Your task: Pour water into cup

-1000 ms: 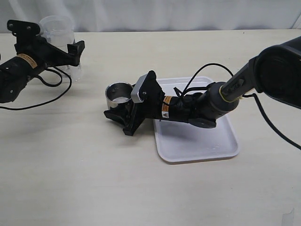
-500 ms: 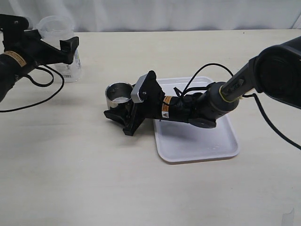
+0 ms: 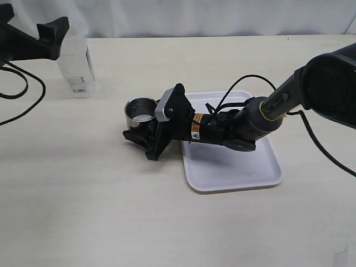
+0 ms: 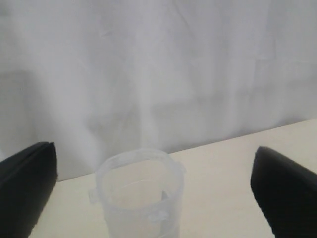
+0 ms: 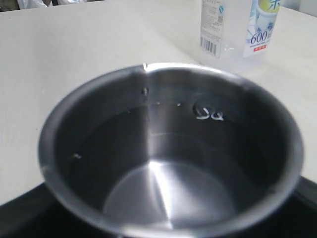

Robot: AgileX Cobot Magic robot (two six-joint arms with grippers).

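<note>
Pale table [image 3: 83, 211]: left gripper [image 4: 154, 151] wide open, empty, above upright pitcher [image 3: 75, 67]; right gripper [image 3: 140, 128] clamped round cup [image 3: 139, 110], well right of pitcher

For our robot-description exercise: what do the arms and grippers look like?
Both are black, with black cables. The left gripper and right gripper have chunky angular fingers. The right arm bears an orange label, a silver wrist block and a yellow ring.
</note>
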